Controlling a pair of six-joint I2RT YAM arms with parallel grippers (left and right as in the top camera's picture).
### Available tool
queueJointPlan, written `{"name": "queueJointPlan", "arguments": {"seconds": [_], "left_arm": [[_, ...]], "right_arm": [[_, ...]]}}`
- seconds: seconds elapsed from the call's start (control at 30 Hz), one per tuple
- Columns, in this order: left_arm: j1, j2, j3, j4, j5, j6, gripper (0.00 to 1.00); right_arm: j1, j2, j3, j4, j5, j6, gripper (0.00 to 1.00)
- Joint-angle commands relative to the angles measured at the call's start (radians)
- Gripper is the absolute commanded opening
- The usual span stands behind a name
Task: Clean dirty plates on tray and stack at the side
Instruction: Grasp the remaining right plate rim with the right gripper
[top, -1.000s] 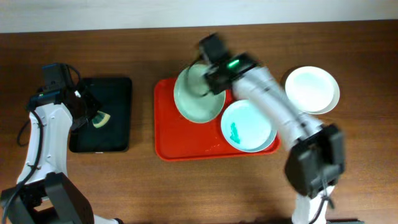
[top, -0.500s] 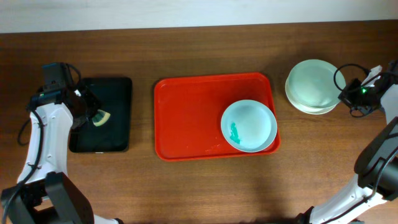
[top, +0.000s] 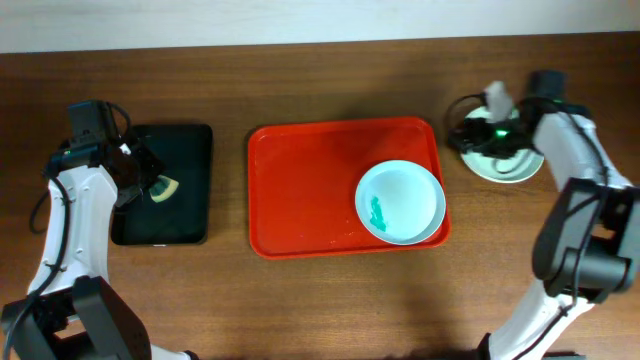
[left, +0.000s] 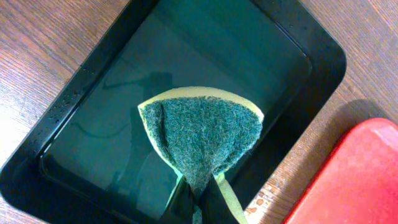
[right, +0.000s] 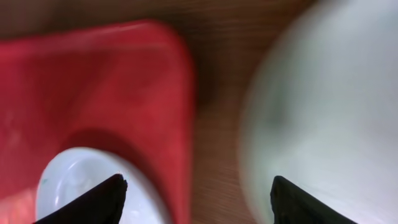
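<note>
While on the tray, a teal-smeared plate

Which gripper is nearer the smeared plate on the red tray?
Right: the right gripper is over the side stack, just right of the smeared plate; left gripper holds a sponge over the black tray, far left.

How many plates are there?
2 for sure. The smeared plate sits on the red tray. The side plate lies on the table right of the tray, partly under the right arm; more may be stacked beneath it.
</note>
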Motion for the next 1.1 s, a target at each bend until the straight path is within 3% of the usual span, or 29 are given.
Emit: {"name": "queueJointPlan", "arguments": {"seconds": [0.0,0.07,0.17,0.37,0.7,1.07], "left_arm": [[-0.004,0.011,-0.003,0.005,0.012,-0.006,0.0],[-0.004,0.011,-0.003,0.005,0.012,-0.006,0.0],[-0.004,0.011,-0.003,0.005,0.012,-0.006,0.0],[-0.004,0.011,-0.003,0.005,0.037,-0.006,0.0],[-0.004,0.011,-0.003,0.006,0.037,-0.005,0.0],[-0.004,0.011,-0.003,0.006,0.037,-0.006,0.0]], "right_arm": [[0.149,-0.012,-0.005,-0.057,0.119,-0.154,0.75],[0.226,-0.012,-0.009,-0.147,0.217,-0.286,0.76],[0.292,-0.012,-0.035,-0.165,0.373,-0.286,0.75],[0.297,-0.012,-0.166,-0.101,0.384,-0.276,0.73],[0.335,-0.021,0.066,-0.123,0.33,-0.233,0.69],[0.289,0.023,-0.051,-0.119,0.378,-0.233,0.68]]}}
